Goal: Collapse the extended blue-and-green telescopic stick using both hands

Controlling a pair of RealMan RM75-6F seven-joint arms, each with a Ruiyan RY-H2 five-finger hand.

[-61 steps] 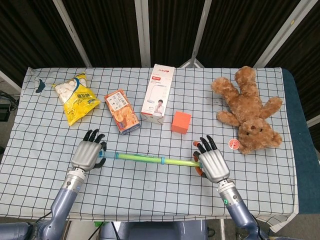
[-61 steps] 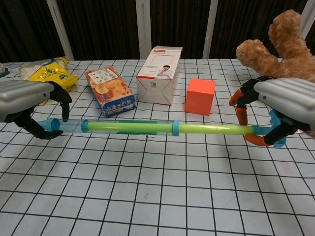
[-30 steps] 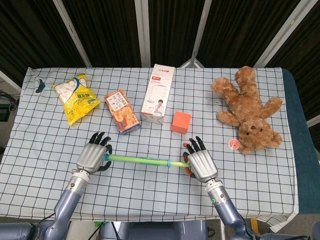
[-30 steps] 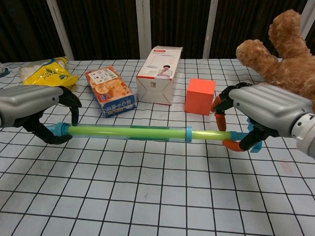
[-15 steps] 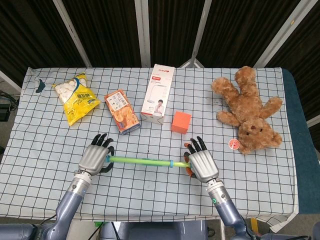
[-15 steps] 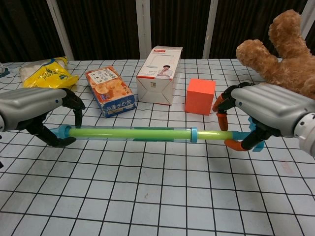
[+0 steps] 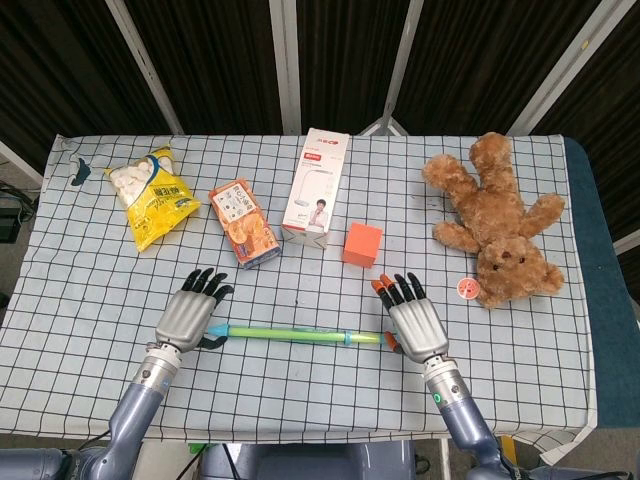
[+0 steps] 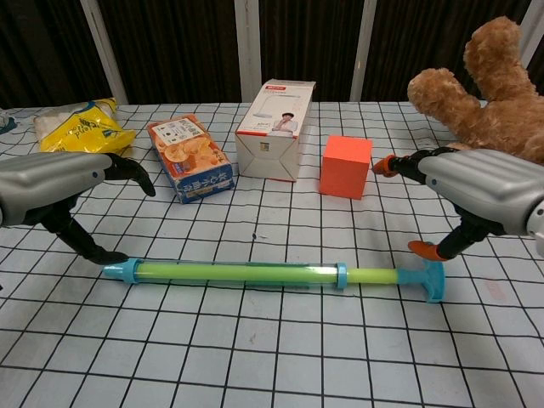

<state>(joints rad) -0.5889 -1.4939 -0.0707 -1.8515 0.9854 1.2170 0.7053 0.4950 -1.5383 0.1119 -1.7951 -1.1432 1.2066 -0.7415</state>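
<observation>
Left hand [image 7: 186, 318]: palm down at the near-left part of the checkered table [image 7: 300, 400], fingers spread and extended away from the robot, holding nothing; thumb tip beside the blue end cap of the telescopic stick [image 7: 295, 335], contact not determinable. Right hand [image 7: 417, 322]: palm down at the stick's other end, fingers spread, orange-tipped, holding nothing; in the chest view thumb tip overlapping the top end of the blue T-handle. Stick: flat on the cloth between both hands, roughly parallel to the near table edge, green tube inside a clear blue-collared sleeve, short green section exposed near the handle.

Open cloth on the near side of the stick up to the table edge. Beyond it, well apart: orange cube [image 7: 362, 244], white carton [image 7: 316, 186], orange snack box [image 7: 244, 222], yellow bag [image 7: 152, 196], teddy bear [image 7: 498, 218].

Both forearms cut off at the lower frame edge. Palm undersides hidden in the head view.
</observation>
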